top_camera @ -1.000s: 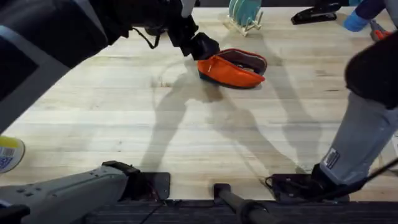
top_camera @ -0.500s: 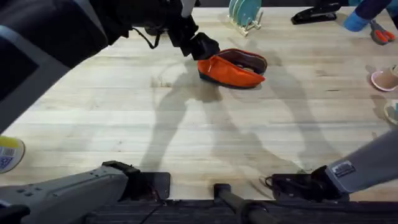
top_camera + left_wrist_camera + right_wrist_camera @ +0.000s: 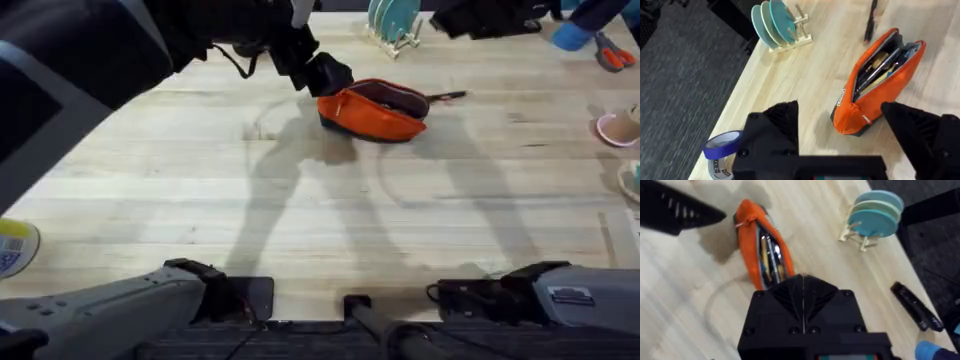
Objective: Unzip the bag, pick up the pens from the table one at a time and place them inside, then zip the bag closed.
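The orange bag (image 3: 372, 112) lies unzipped at the far middle of the table (image 3: 300, 200), with slim writing things showing inside it (image 3: 875, 70) (image 3: 769, 255). A black pen (image 3: 447, 96) (image 3: 870, 22) lies on the wood just off the bag's right end. My left gripper (image 3: 325, 75) (image 3: 840, 125) is open, its fingers well above the bag's left end (image 3: 855, 117). My right gripper (image 3: 802, 277) hovers high at the far edge of the table, right of the bag, fingers shut together with nothing seen in them.
A rack of teal plates (image 3: 392, 22) (image 3: 874, 212) stands behind the bag. A black stapler (image 3: 915, 307) lies at the far right near scissors (image 3: 610, 50) and a pink cup (image 3: 620, 125). A blue tape roll (image 3: 722, 150) sits left of the bag.
The right arm has swung away from the right side of the overhead view and its gripper is now high at the far edge. The black pen beside the bag has come into sight. The left gripper has not moved.
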{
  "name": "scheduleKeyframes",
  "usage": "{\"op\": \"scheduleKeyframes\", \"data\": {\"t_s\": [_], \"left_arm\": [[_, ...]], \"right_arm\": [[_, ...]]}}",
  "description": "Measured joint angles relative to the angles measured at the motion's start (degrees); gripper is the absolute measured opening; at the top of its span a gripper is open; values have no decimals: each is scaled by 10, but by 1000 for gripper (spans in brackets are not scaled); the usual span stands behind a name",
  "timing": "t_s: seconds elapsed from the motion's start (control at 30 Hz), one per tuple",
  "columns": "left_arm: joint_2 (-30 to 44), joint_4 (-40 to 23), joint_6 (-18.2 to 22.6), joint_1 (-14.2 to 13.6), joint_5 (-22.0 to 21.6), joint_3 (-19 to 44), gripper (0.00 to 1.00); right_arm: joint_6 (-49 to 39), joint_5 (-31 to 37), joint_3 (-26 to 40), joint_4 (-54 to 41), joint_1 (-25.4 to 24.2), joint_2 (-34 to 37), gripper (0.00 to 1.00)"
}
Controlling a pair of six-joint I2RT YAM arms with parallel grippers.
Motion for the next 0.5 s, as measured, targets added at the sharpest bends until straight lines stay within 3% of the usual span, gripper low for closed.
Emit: {"op": "scheduleKeyframes", "data": {"t_s": [0.17, 0.5], "left_arm": [[0, 0, 0, 0, 0, 0, 994], [0, 0, 0, 0, 0, 0, 994]], "right_arm": [[0, 0, -42, 4, 8, -13, 31], [17, 0, -47, 35, 4, -25, 33]]}}
